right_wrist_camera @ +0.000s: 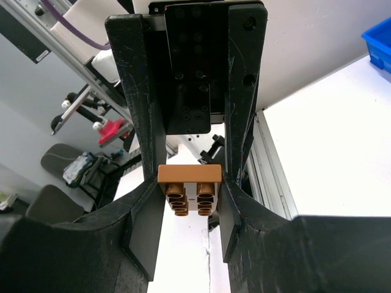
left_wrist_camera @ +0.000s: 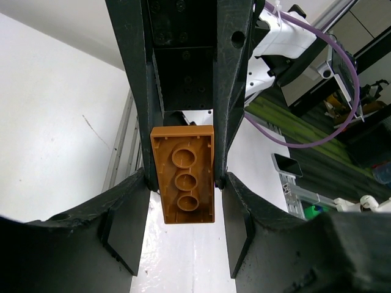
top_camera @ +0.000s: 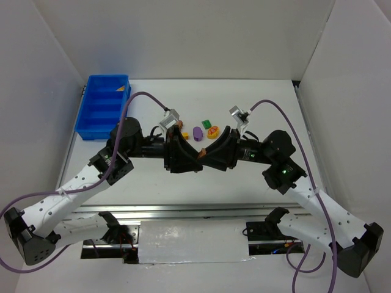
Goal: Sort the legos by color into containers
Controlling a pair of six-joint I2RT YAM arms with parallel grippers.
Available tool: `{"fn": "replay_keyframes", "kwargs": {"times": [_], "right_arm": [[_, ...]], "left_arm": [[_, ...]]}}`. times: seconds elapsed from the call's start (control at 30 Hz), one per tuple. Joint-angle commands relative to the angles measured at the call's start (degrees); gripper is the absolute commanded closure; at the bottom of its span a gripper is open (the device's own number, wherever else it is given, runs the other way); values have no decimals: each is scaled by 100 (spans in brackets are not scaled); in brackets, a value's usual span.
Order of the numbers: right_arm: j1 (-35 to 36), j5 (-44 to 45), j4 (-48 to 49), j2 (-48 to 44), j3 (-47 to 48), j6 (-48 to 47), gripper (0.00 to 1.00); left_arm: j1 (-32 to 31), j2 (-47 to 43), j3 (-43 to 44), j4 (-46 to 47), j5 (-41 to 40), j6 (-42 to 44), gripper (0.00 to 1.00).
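while left gripper (left_wrist_camera: pixel 186 183) is open and right gripper (right_wrist_camera: pixel 189 192) clenches one orange-brown lego brick (left_wrist_camera: pixel 183 174) mid-table, the blue bin (top_camera: pixel 101 113) sits well apart, and green block (top_camera: pixel 206 124), purple oval (top_camera: pixel 197 132), yellow-and-red piece (top_camera: pixel 212 131) lie unsorted: sorting looks barely started

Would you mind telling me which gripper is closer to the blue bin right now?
Left. The left gripper is right of the blue bin, nearer the arm bases; the right gripper faces it from farther right. Only the right one clamps an orange brick.
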Motion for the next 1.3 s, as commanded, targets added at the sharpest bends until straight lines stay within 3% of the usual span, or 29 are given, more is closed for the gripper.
{"fn": "replay_keyframes", "kwargs": {"times": [0.0,0.03,0.13,0.3,0.43,0.53,0.73,0.9,0.93,0.97,1.0,1.03,1.07,1.27], "right_arm": [[83,331,-47,-45,267,-260,100],[83,349,-65,-45,285,-277,100],[83,462,-100,-80,294,-304,100],[91,533,-135,-124,329,-330,100],[83,612,-153,-186,320,-365,100],[83,630,-205,-212,347,-401,100],[83,481,-170,-159,338,-366,100],[83,148,-144,-80,382,-366,100],[91,103,-144,-45,399,-366,99],[83,77,-170,-28,417,-383,92],[83,50,-188,-19,417,-392,78],[83,76,-179,-45,408,-383,15],[83,172,-179,-80,347,-366,1],[-75,1411,-670,-685,285,-576,0]], "left_arm": [[-156,71,215,45,12,169,46],[-156,62,215,28,3,186,51],[-164,53,207,-8,20,222,48],[-173,35,207,-183,-94,318,26],[-164,27,180,-192,-112,345,24],[-164,0,180,-183,-164,345,31],[-164,-26,233,-219,-191,397,55],[-164,-35,233,-87,-103,362,80],[-164,-44,233,-78,-103,354,89],[-164,-52,233,-78,-111,362,95],[-164,-61,259,-78,-129,380,97],[-164,-70,277,-156,-216,389,100],[-164,-70,303,-218,-295,450,100],[-25,17,567,-876,-971,783,100]]}}
